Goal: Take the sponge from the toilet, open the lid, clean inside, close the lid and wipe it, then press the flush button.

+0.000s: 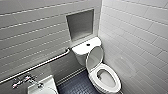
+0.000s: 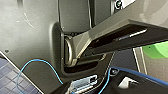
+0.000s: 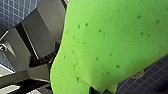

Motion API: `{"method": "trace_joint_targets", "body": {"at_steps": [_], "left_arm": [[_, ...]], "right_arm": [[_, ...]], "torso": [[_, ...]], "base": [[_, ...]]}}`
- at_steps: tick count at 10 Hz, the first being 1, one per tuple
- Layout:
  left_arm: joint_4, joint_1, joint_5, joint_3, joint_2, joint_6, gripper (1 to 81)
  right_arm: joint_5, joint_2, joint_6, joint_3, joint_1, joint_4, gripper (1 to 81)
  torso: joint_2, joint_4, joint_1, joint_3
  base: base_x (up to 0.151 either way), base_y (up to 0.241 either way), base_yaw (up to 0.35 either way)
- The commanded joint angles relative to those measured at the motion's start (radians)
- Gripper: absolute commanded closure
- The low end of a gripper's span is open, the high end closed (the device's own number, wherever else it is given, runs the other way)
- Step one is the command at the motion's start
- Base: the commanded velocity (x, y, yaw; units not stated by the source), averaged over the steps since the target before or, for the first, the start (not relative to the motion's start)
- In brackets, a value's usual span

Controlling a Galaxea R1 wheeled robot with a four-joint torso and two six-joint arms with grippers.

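Observation:
The white toilet (image 1: pixel 93 79) stands in the corner to the right. Its lid (image 1: pixel 94 58) is raised and leans back against the tank (image 1: pixel 81 49). The ring seat (image 1: pixel 116 86) lies down over the bowl. The dark flush button (image 1: pixel 88 44) sits in the middle of the tank top. In the right wrist view the bright green sponge (image 3: pixel 112 42) looms large, and my right gripper (image 3: pixel 97 90) is shut on it above dark floor tiles. A corner of the sponge (image 2: pixel 156 50) also shows in the left wrist view. My left gripper is open beside my own grey body (image 2: pixel 30 45).
A chrome grab bar (image 1: pixel 37 65) runs along the tiled left wall. A white sink (image 1: pixel 42 87) with a tap (image 1: pixel 25 80) sits at the lower left. A wall niche (image 1: pixel 80 24) is above the tank. The dark tiled floor (image 1: pixel 75 85) lies between sink and toilet.

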Motion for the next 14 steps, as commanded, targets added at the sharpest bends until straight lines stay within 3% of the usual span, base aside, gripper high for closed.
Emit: {"method": "trace_joint_targets", "body": {"at_steps": [1, 3, 5, 8, 11, 13, 14], "left_arm": [[-0.073, -0.063, 0.077, 0.043, -0.033, 0.006, 1.0], [-0.081, -0.128, 0.079, 0.096, -0.063, -0.003, 1.0], [-0.114, -0.218, 0.135, 0.100, -0.073, -0.031, 1.0], [-0.243, -0.371, 0.214, 0.103, -0.068, -0.054, 1.0], [-0.369, -0.504, 0.278, 0.105, -0.070, -0.054, 1.0], [-0.420, -0.585, 0.278, 0.105, -0.067, -0.055, 1.0], [-0.452, -0.621, 0.280, 0.105, -0.062, -0.059, 1.0]], "right_arm": [[-0.110, 0.050, -0.006, -0.127, -0.012, -0.037, 81.1], [-0.110, 0.055, 0.032, -0.154, -0.001, -0.139, 81.1], [-0.077, 0.090, 0.135, -0.193, 0.011, -0.276, 81.1], [-0.133, 0.118, 0.135, -0.285, 0.018, -0.241, 81.1], [-0.167, 0.110, 0.144, -0.301, -0.025, -0.062, 81.1], [-0.167, 0.110, 0.144, -0.306, -0.036, -0.111, 81.1], [-0.178, 0.098, 0.144, -0.309, -0.024, -0.188, 81.1]], "torso": [[0.000, 0.000, 0.000, 0.000], [0.000, 0.000, -0.001, 0.000], [0.000, 0.000, -0.001, 0.000], [0.000, 0.000, -0.001, 0.000], [0.001, 0.000, -0.001, 0.000], [0.001, 0.000, -0.001, 0.000], [0.001, 0.000, -0.001, 0.000]], "base": [[0.000, 0.000, 0.000], [0.000, 0.000, 0.000], [0.000, 0.000, 0.000], [0.000, 0.000, 0.000], [0.000, 0.000, 0.000], [0.000, 0.000, 0.000], [0.000, 0.000, 0.000]]}}
